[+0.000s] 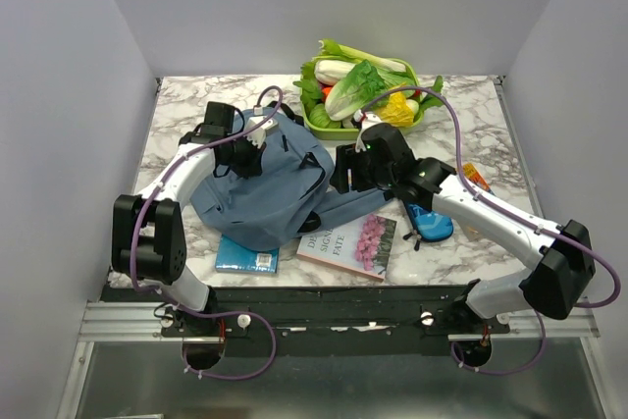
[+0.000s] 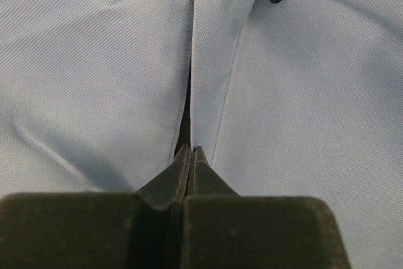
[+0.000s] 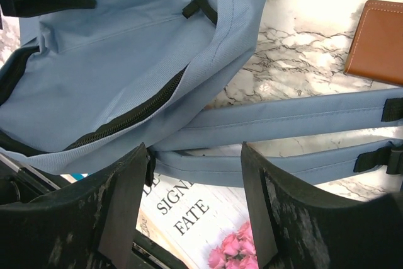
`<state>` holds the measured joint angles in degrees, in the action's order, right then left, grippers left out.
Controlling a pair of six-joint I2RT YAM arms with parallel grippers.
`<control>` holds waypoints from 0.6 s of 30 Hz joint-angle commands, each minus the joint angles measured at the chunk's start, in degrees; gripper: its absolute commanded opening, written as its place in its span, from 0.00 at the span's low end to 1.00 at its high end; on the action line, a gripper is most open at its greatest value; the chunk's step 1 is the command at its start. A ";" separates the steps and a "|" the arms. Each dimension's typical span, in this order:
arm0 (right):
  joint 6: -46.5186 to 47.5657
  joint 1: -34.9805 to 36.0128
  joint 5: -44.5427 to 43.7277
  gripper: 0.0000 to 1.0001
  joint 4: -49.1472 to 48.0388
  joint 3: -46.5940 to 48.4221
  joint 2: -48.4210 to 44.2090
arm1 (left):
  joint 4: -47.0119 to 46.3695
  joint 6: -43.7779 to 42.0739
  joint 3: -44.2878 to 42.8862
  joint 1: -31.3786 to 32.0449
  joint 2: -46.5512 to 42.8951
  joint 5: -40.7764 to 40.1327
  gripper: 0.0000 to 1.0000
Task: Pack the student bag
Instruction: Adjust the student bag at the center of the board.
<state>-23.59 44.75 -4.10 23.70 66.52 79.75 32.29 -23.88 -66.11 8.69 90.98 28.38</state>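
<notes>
**Marble table (image 1: 491, 125) between grey walls: one pair of fingers pinched, one spread**

We see the student bag (image 1: 265, 193) lying on the left part of the table. Its near edge covers part of a teal book (image 1: 245, 258), and a book with pink flowers (image 1: 349, 242) sits just beside it. Its flat blue straps (image 3: 296, 118) run out across the marble towards a brown wallet (image 3: 378, 42). The black zipper (image 3: 126, 118) gapes a little along the bag's side.

The left gripper (image 2: 190, 152) is down on the bag's far part. Its fingertips are pressed together at the foot of a raised fold of fabric, and we cannot tell whether any cloth is caught between them. The right gripper (image 3: 194, 155) hangs over the straps and the flowered book with its fingers spread wide, holding nothing.

Behind the bag stands a green basket (image 1: 322, 130) of vegetables. A small blue pencil case (image 1: 434, 223) lies near the right arm.
</notes>
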 commanded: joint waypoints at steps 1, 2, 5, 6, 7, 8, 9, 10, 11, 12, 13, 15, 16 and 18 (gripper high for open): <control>-0.66 0.69 1.02 0.68 0.82 1.42 0.06 | 1.10 -0.03 -2.18 -0.34 -0.89 1.06 0.00; -0.66 0.69 1.20 0.67 0.73 1.33 -0.03 | 1.45 0.32 -2.97 -0.43 -1.76 0.45 0.00; -1.01 0.60 1.55 0.66 0.47 1.16 -0.82 | 0.67 4.26 -5.60 -1.04 -4.48 -1.13 0.00; -1.01 0.77 1.81 0.67 0.47 1.15 -1.08 | 0.58 5.58 -6.66 -1.48 -5.19 -1.92 0.00; -1.10 0.69 1.99 0.69 0.55 1.24 -1.34 | 0.58 8.56 -7.89 -1.74 -5.81 -2.80 0.00; -1.36 0.77 2.51 0.70 0.47 1.42 -1.52 | 1.27 9.72 -10.77 -1.92 -6.68 -3.15 0.00; -1.54 0.78 2.60 0.74 0.55 1.50 -1.61 | 1.72 11.12 -12.28 -2.53 -7.21 -3.42 0.00; -1.80 0.78 2.69 0.76 0.73 2.03 -1.96 | 2.24 13.83 -13.60 -2.80 -7.74 -3.51 0.00; -2.15 0.95 2.95 0.78 1.16 2.29 -2.14 | 3.38 14.82 -15.79 -2.97 -8.88 -3.51 0.00; -2.33 1.21 2.96 0.83 1.43 2.56 -2.49 | 4.00 15.87 -16.68 -2.98 -9.59 -3.33 0.00; -2.59 1.48 3.04 0.84 1.69 2.91 -2.75 | 4.53 16.75 -17.38 -2.98 -10.29 -3.42 0.00; -3.30 1.91 3.22 0.87 2.75 4.14 -3.54 | 5.76 19.83 -18.27 -2.98 -12.92 -3.07 0.00; -3.56 2.09 3.05 0.88 3.19 4.49 -3.72 | 6.11 20.36 -18.44 -2.98 -13.72 -3.07 0.00; -3.83 2.62 1.91 0.89 4.24 5.37 -5.03 | 7.25 22.38 -18.71 -2.89 -16.18 -2.81 0.00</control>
<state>-26.06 46.15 -2.22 25.26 68.69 77.73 38.35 -8.58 -82.15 5.74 81.17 24.82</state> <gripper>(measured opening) 0.878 0.008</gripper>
